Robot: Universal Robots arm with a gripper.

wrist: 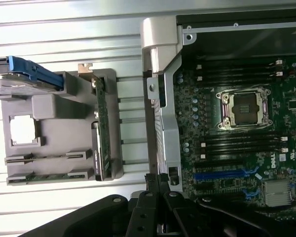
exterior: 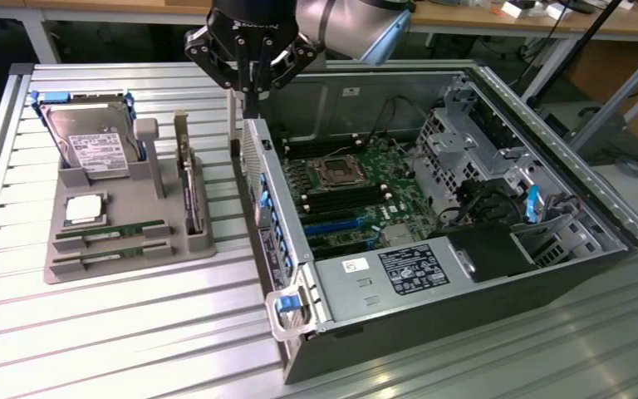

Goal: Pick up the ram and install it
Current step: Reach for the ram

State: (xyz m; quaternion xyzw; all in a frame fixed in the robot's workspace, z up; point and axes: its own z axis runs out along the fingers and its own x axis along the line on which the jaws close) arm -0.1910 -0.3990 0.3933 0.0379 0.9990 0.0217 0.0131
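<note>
The ram (exterior: 109, 253) (wrist: 47, 176) I'm after is a long, thin green circuit-board stick. It lies flat in the nearest slot of the grey moulded plastic tray (exterior: 130, 268) (wrist: 54, 106), held by a clip at each end. The slot just beyond it also shows a green strip. The tray sits on the ribbed aluminium desk (exterior: 97, 332), on the exterior view's left of the open black-and-silver computer case (exterior: 463, 307).

My jaws are closed tight with nothing between them. They hang over the case's far left corner, above its left wall and well apart from the ram.

A tall green expansion card (exterior: 189, 195) (wrist: 102, 133) stands upright along the tray's right edge, between the ram's slot and the case. Only a narrow strip of bare desk separates the tray from the case wall. The desk near the tray is open. Inside the case, long black memory slots (exterior: 341, 202) (wrist: 237, 148) flank the square silver processor socket (exterior: 336, 172) (wrist: 244, 108).
</note>
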